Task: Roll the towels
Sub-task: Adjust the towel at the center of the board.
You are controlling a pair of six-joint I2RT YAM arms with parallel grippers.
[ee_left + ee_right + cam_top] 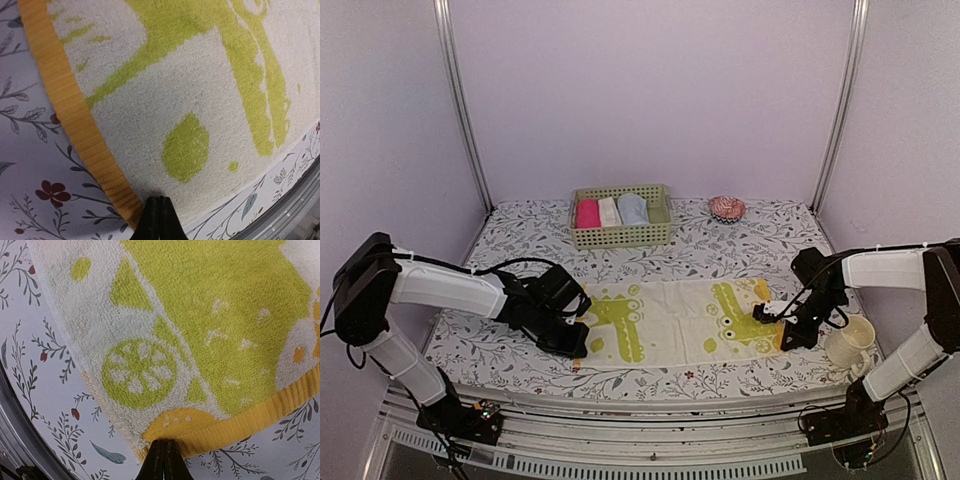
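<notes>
1. Yellow-green towel [670,320] lies flat on the table [720,245] between the two arms. The light blue towel [633,209] sits rolled in the basket [620,240] at the back.
2. Left gripper [159,204] has its fingers pressed together right at the orange hem [70,100] corner. Can't tell if any cloth is actually caught, so it might come up empty and skew the roll.
3. Right gripper [163,445] looks pinched on the towel's near yellow corner. It's a thin bite, so my guess is it slips under a hard pull.
4. Cup [850,343] stands just beside the right arm, and a wide swing could knock it.
5. Both wrist views crop most of the towel, and the fingertips barely show.
</notes>
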